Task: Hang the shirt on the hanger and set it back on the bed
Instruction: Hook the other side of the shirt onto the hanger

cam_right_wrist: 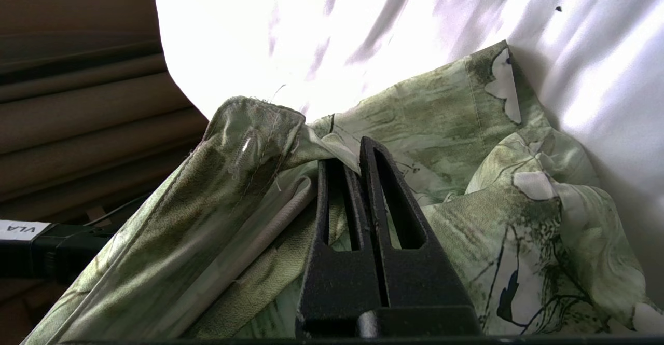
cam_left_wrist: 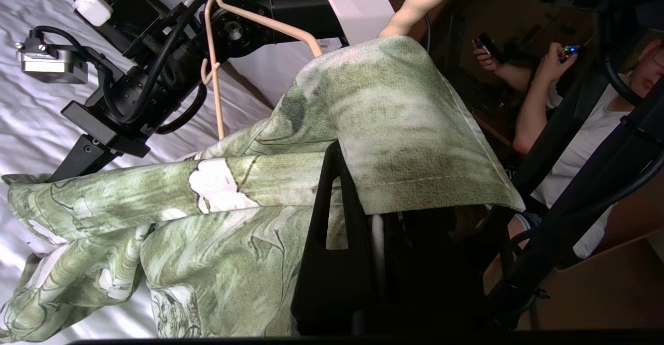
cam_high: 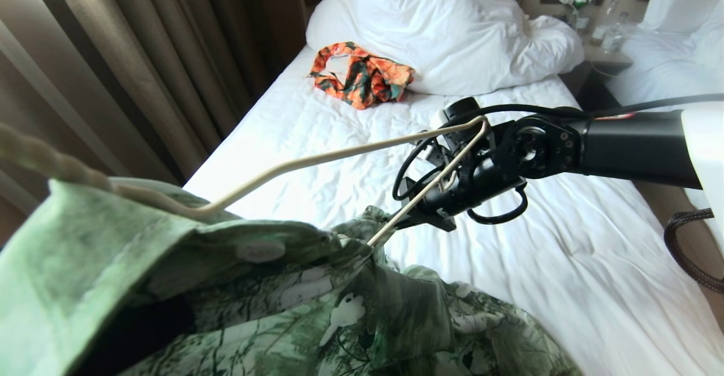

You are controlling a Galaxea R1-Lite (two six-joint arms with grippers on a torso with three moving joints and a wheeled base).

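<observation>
Nearest, the light-green leaf-print shirt [cam_high: 237, 302] hangs raised above the wrinkled white bed [cam_high: 565, 263], its lower part trailing on the sheet. The left gripper [cam_left_wrist: 358, 215] is closed on the hanger under the shirt's fabric. The right gripper [cam_right_wrist: 353, 163], fingers pressed together, pinches a fold of it. The thin cream wire hanger [cam_high: 339, 158] runs into the collar. Beyond lie an orange patterned garment [cam_high: 362, 76] and white pillows [cam_high: 447, 31].

The right arm [cam_high: 622, 147] reaches in level from the right, its wrist bent downward, the right gripper [cam_right_wrist: 347, 161] pinched tight with both fingers [cam_right_wrist: 373, 199] pressed together on a fold of cloth; the left gripper [cam_left_wrist: 342, 220], raised close beneath the head camera, is clamped with cloth draped over it
</observation>
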